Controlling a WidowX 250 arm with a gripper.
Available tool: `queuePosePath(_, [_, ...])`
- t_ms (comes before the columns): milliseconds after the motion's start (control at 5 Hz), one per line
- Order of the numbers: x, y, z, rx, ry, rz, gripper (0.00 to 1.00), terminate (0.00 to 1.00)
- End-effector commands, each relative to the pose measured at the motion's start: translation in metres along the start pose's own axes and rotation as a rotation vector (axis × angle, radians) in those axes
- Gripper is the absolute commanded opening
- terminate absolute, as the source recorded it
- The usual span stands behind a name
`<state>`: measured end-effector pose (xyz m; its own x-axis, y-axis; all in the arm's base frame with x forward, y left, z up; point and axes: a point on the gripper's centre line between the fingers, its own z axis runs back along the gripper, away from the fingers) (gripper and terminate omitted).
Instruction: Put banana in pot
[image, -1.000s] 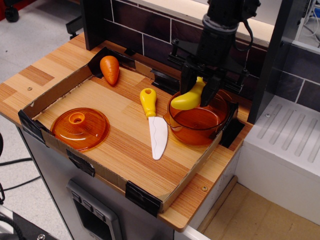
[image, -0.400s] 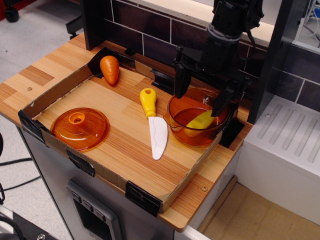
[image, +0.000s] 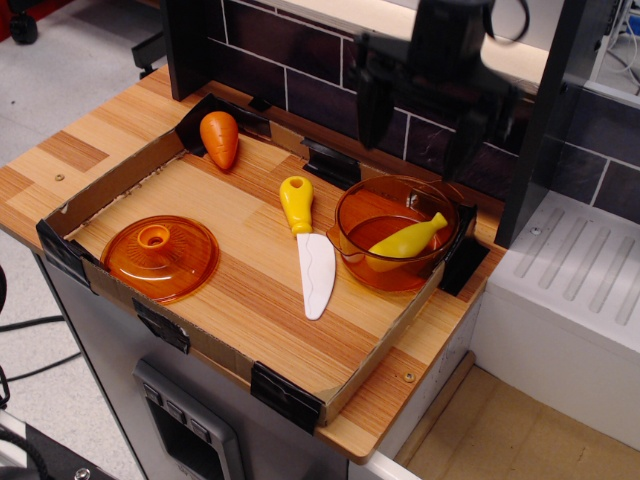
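Observation:
The yellow toy banana (image: 405, 241) lies inside the round transparent orange pot (image: 352, 222), stem end pointing up to the right against the far rim. The pot stands at the right side of the cardboard tray (image: 120, 180). My black gripper (image: 420, 125) hangs well above the pot, its two fingers spread wide and empty, blurred by motion.
A white toy knife with a yellow handle (image: 306, 243) lies left of the pot. An orange toy carrot (image: 220, 139) sits at the tray's back left. A flat orange lid with a knob (image: 160, 256) lies at the front left. A dark tiled wall (image: 290, 55) rises behind.
The gripper held the banana over the pot, opened and dropped it in, then rose straight up. The banana now rests in the pot.

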<state>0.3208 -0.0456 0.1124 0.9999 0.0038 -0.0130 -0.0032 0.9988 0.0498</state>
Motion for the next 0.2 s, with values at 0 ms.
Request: queuePosePath(0, [0.0016, 0.015, 0.0345, -0.068, 0.046, 0.029, 1.0, 1.0])
